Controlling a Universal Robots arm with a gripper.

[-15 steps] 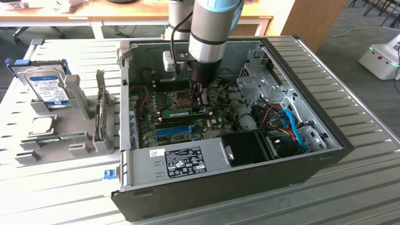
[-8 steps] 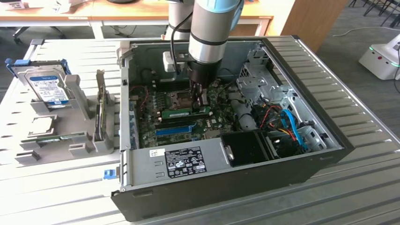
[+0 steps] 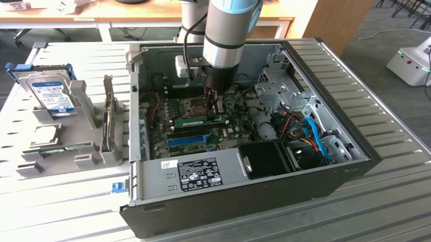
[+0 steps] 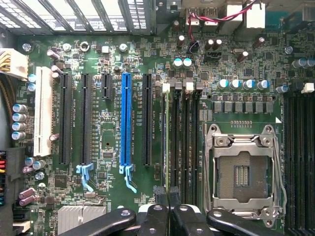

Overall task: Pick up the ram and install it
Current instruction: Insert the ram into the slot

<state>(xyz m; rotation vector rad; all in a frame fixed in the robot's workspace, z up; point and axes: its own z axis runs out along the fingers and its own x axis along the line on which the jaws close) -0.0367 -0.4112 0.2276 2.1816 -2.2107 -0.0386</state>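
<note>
Exterior view: a slatted metal table point(image 3: 390, 217) was occupied by an open black computer case point(image 3: 336, 174), with the arm point(image 3: 225, 30) reaching into it. A hard drive point(image 3: 50, 93) with a blue label was stood in a grey rack point(image 3: 77, 98) at the exterior view's left. A white sticker point(image 3: 199, 174) was fixed to the case, its print too small to be read. The gripper point(image 3: 217, 112) was pinched on the ram point(image 3: 199, 121), held on edge along the memory slots point(image 4: 189, 142) near the blue slot point(image 4: 126, 125); seating could not be judged.

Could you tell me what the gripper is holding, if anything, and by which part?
The gripper pinches the ram by its upper edge, near one end.
</note>
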